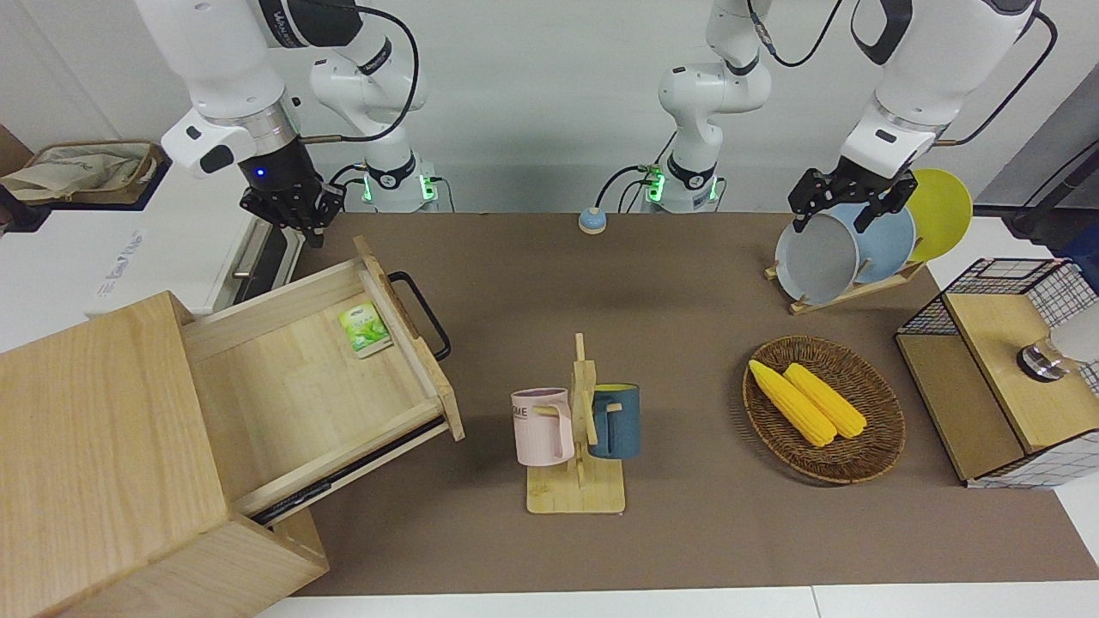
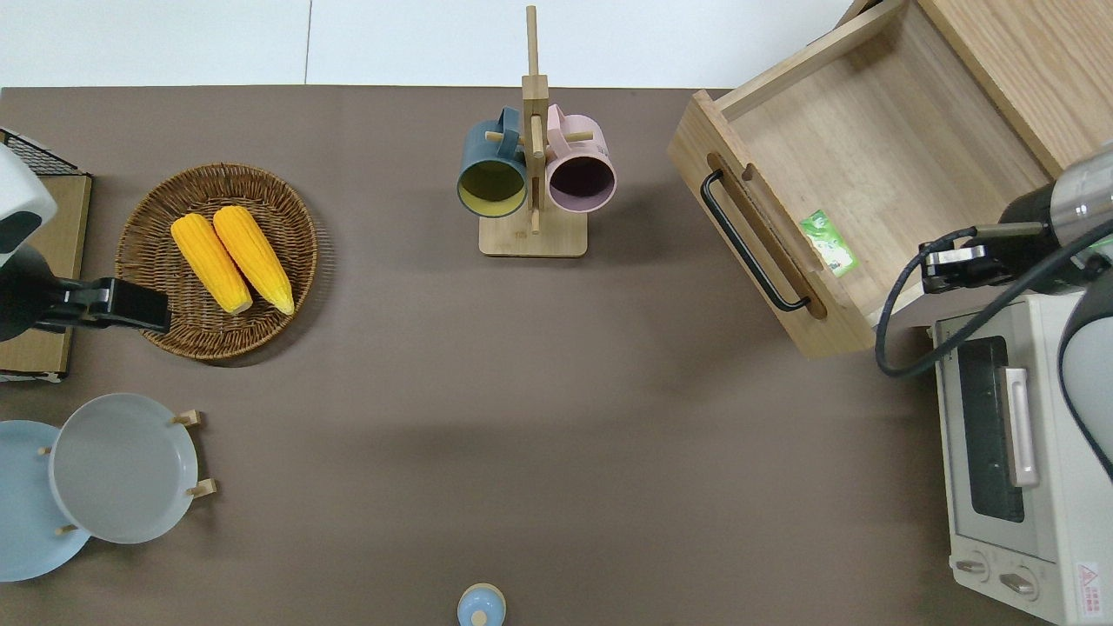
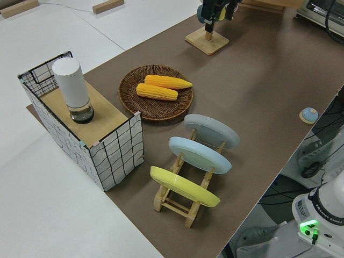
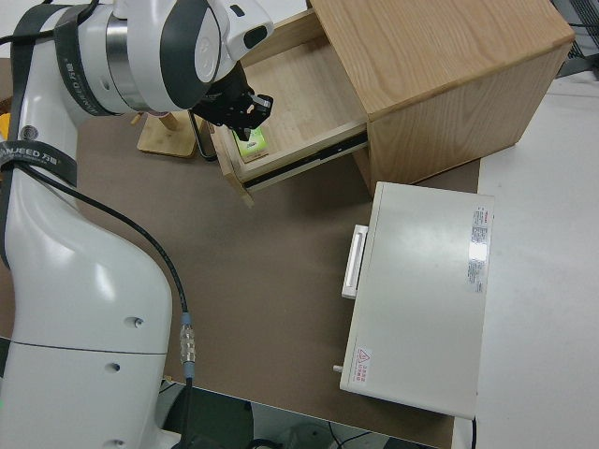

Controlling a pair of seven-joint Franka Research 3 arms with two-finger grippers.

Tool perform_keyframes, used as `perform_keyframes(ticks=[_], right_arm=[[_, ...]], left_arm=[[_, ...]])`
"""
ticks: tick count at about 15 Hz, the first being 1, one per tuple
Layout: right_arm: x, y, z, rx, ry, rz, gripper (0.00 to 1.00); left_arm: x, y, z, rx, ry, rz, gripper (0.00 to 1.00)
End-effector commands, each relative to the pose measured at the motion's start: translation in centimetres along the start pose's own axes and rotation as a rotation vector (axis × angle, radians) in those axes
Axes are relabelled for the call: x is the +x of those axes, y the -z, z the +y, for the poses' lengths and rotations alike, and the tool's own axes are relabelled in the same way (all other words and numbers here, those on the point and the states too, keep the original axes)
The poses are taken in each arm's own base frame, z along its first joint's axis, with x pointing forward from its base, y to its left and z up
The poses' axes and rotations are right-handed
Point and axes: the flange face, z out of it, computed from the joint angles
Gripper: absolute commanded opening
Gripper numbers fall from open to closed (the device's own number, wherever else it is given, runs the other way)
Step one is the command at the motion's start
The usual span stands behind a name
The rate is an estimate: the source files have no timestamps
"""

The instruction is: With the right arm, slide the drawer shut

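Judging the drawer (image 1: 300, 378) rigid, gliding on rails; we'd push its front panel beside the handle (image 1: 421, 313). Right gripper (image 1: 294, 209) fingers narrow, holding nothing.

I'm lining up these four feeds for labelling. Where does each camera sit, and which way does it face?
Front: across the table, facing both arms; open drawer.
Overhead: straight down; right gripper near the drawer's edge.
Left side: raised at the left arm's end, along the table; corn basket.
Right side: above the right arm; toaster oven.
Front and overhead share the mug rack.
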Motion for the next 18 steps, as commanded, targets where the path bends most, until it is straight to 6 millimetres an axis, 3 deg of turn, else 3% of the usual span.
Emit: perform_keyframes(ticks=[1, 5, 11, 15, 18], right_arm=[[-0.8, 2.8, -0.7, 0.024, 0.026, 0.042, 0.000], [-1.2, 4.0, -3.2, 0.027, -0.002, 0.074, 0.000], [-2.3, 4.5, -10.9, 0.039, -0.119, 0.111, 0.000], [-2.8, 2.9, -15.6, 0.030, -0.222, 0.096, 0.000], [-2.5, 0.7, -17.9, 0.024, -0.328, 0.060, 0.000]], left_arm=[[0.1, 0.4, -0.1, 0.016, -0.011, -0.005, 0.99], [0.1, 0.4, -0.1, 0.016, -0.011, -0.005, 0.99], [0.1, 0.3, -0.1, 0.016, -0.011, -0.007, 0.99], [0.1, 0.4, -0.1, 0.016, -0.011, -0.005, 0.99], [0.1, 0.4, -0.1, 0.016, -0.011, -0.005, 0.99]])
